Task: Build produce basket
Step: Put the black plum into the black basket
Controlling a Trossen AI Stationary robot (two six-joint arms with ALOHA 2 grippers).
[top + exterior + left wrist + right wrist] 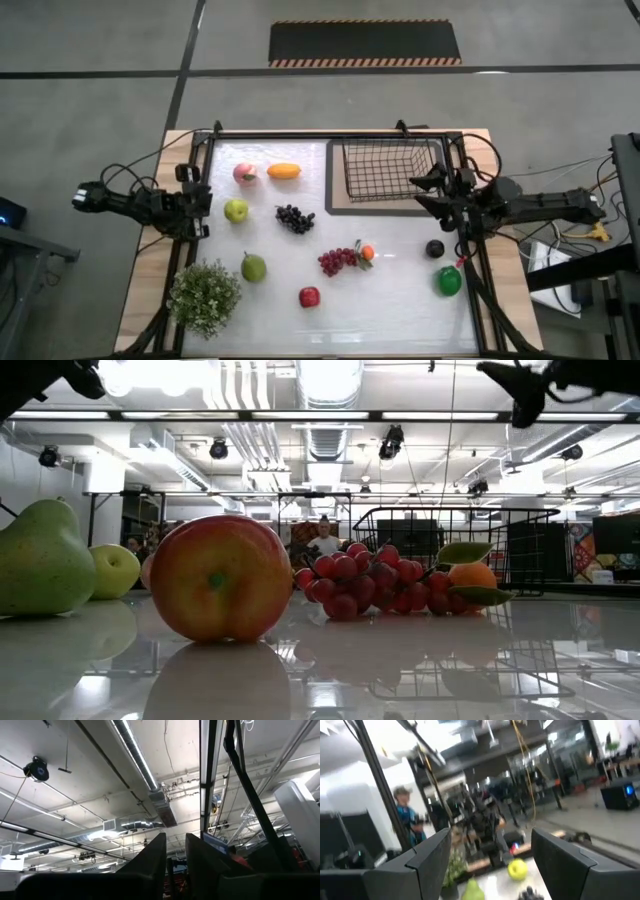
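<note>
Both arms sit at the table's sides: the left gripper [204, 201] pressed nearly together on nothing, the right gripper [428, 189] spread and empty beside the basket [384, 168]. The produce lies scattered on the table [400, 300], outside the basket; the dark fruit [435, 248] near the pepper [449, 281] is hard to identify.

White table [400, 300] carries scattered produce [295, 218], the basket [385, 170] and a potted plant [205, 296]
</note>
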